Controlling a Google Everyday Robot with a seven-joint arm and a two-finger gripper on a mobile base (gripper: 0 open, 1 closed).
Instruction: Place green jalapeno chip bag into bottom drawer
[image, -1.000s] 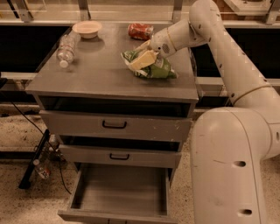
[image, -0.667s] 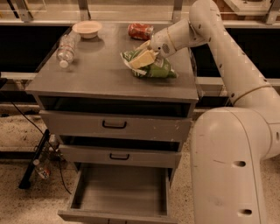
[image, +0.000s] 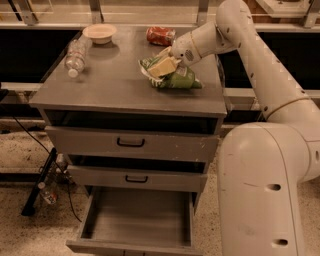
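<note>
- The gripper (image: 162, 65) is down on the upper left end of the chip bag (image: 181, 80); whether it grips the bag cannot be told.
- The bag is glossy green and crumpled, with pale markings, and lies on the right side of the cabinet top (image: 110, 92).
- A red can (image: 160, 35) lies just behind it.
- The bottom drawer (image: 135, 222) stands pulled out, plain grey inside, well below the bag.

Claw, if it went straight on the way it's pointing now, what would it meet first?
The chip bag. The claw points down-left in the picture, right at the bag lying on the cabinet top, and looks to be against it.
</note>
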